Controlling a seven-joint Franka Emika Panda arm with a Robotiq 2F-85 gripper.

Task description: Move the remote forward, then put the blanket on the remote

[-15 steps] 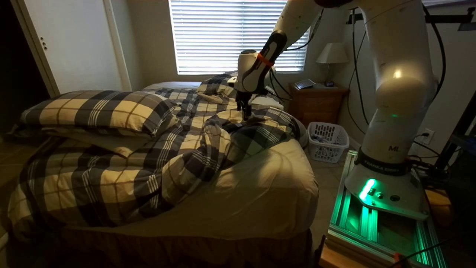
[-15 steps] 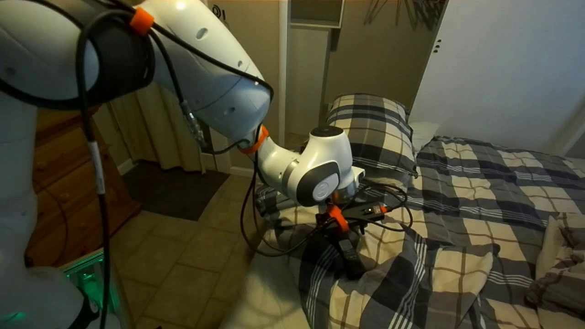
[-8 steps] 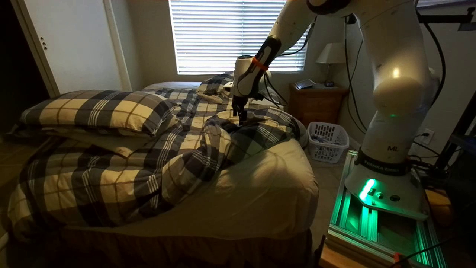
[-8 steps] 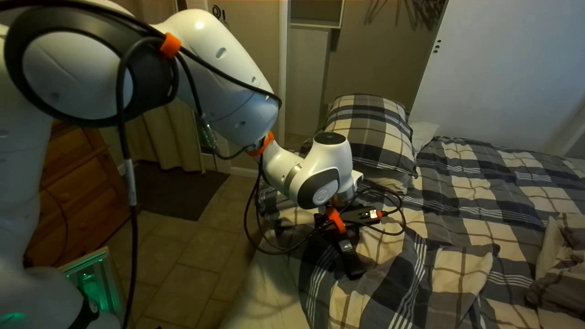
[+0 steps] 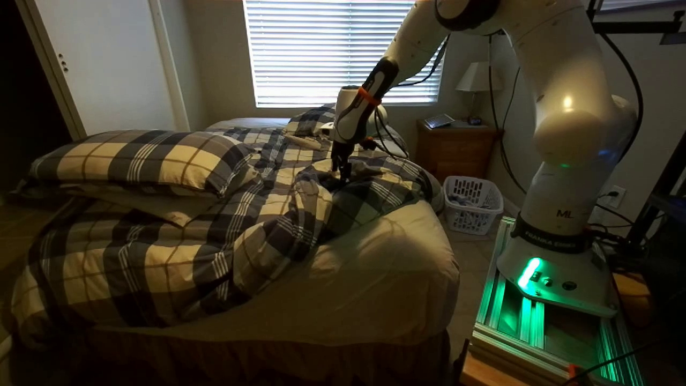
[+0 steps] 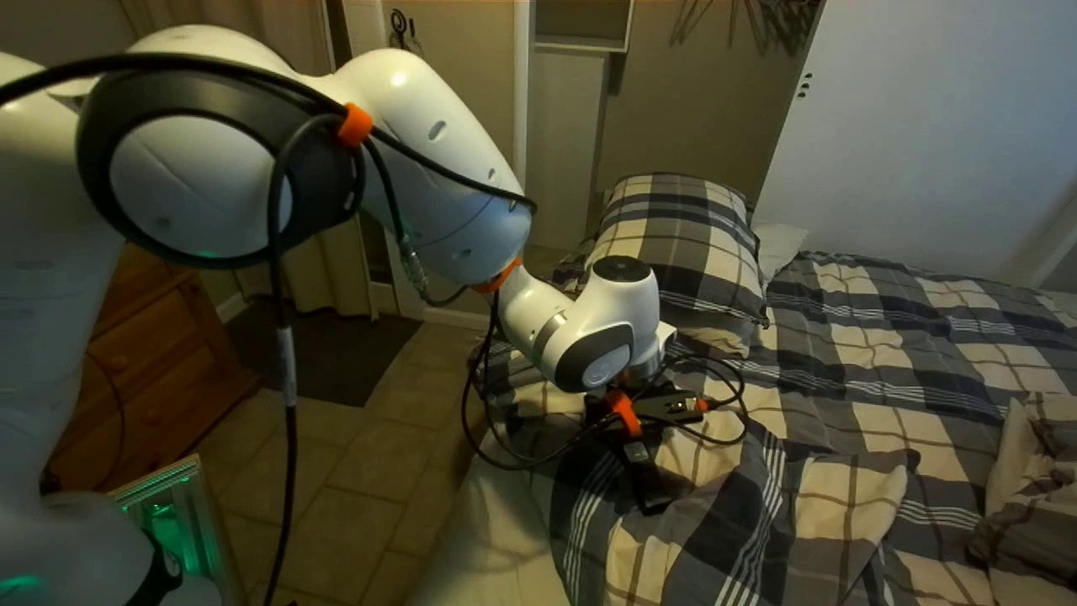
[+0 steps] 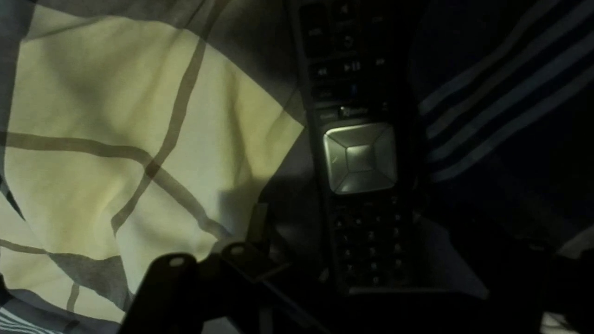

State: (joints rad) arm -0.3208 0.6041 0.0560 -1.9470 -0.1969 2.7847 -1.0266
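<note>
The black remote [image 7: 359, 157], with a silver square pad and number keys, lies on the blanket [image 7: 116, 93], a plaid comforter in dark grey and cream. In an exterior view the remote [image 6: 648, 486] sticks out from under my gripper, on the rumpled blanket [image 6: 816, 497]. My gripper [image 5: 340, 172] points down, low over the bunched blanket [image 5: 161, 262]. In the wrist view my gripper [image 7: 338, 222] is open, its fingers apart on both sides of the remote's number-key end. The right finger is very dark, and I cannot tell whether either finger touches the remote.
Matching plaid pillows [image 5: 155, 161] lie on the bed. The bare mattress side [image 5: 375, 289] shows towards the robot base. A white laundry basket [image 5: 471, 206] and a wooden nightstand [image 5: 455, 150] with a lamp stand beyond. Loose cables [image 6: 715, 429] hang beside my wrist.
My gripper has moved down and slightly to the left in an exterior view, coming lower over the remote. The remote and the blanket have not visibly moved.
</note>
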